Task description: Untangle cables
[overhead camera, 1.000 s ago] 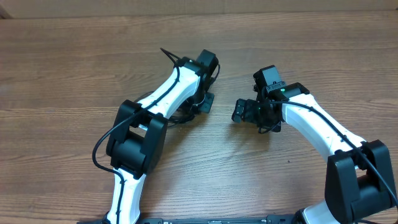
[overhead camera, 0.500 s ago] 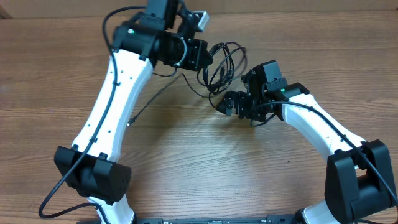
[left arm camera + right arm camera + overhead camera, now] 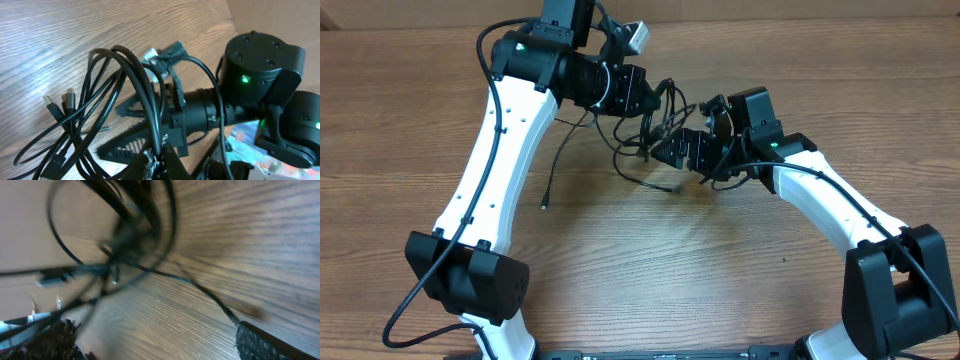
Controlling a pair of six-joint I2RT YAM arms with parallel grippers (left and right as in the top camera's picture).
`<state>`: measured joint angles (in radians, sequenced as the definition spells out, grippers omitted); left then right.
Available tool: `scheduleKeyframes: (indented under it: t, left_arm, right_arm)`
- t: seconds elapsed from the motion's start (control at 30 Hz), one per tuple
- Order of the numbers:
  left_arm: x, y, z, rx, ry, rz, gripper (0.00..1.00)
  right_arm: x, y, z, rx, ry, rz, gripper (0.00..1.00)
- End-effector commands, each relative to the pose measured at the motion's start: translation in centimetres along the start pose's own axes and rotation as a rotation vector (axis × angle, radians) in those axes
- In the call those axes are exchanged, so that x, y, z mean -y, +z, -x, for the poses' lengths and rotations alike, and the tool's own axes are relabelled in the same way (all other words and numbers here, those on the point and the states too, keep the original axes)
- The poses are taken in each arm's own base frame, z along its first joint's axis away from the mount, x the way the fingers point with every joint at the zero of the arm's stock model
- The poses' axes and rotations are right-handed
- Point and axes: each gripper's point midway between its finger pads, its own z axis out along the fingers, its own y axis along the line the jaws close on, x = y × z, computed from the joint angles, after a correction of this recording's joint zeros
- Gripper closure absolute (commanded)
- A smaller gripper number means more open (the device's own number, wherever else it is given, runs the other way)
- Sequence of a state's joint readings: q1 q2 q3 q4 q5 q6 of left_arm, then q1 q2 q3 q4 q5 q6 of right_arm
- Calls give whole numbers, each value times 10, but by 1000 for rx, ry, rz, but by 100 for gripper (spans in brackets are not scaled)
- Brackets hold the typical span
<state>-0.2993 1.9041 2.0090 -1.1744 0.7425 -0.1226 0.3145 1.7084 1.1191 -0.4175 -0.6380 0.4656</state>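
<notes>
The left arm is up now! A second ago it sat low at mid-frame over the pile. Now the left end effector [image 3: 648, 95], at upper centre, is pinched together on the cables [image 3: 655, 135], and the bundle hangs above the table [image 3: 720, 270] in loose loops. One strand [image 3: 552, 180] trails down-left, its tip back on the wood. The right end effector [image 3: 675, 152] has slid in from the right, fingers spread wide and gripping nothing, nosing into the dangling loops just right of centre. The left wrist view shows silvery plug ends [image 3: 60, 100] hanging at left, and the loops crossing in front of those spread fingers. I'd say the lift has opened the knot up, and the right side looks lined up to pick a strand and draw it away. Nothing is separated yet.
</notes>
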Motion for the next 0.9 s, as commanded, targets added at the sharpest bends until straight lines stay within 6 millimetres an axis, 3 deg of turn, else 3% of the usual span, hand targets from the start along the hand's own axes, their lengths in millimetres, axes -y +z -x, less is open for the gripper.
scheduleKeyframes:
  t: [0.0, 0.1, 0.23, 0.37, 0.5, 0.57, 0.7, 0.87]
  left_arm:
    - [21, 0, -1, -7, 38, -95, 96]
    - [31, -2, -2, -13, 39, -156, 96]
    - [44, -4, -3, -17, 44, -234, 96]
    - [47, -5, -3, -20, 42, -250, 96]
    - [44, -5, -4, -24, 36, -238, 96]
    - [31, -3, -6, -27, 29, -167, 96]
    - [-28, -6, -13, -40, -11, 164, 96]
    - [-105, -41, -18, -15, -139, 611, 96]
  right_arm:
    - [-8, -2, 15, 49, 87, 20, 1]
    - [-3, -3, 32, 131, 181, -8, 11]
    - [6, -7, 53, 247, 315, -51, 43]
    - [15, -11, 64, 323, 386, -90, 82]
    - [30, -13, 61, 335, 389, -165, 96]
    - [45, -15, 51, 312, 400, -232, 96]
    - [87, -29, 29, 270, 360, -455, 96]
    - [131, -58, 3, 227, 317, -739, 96]
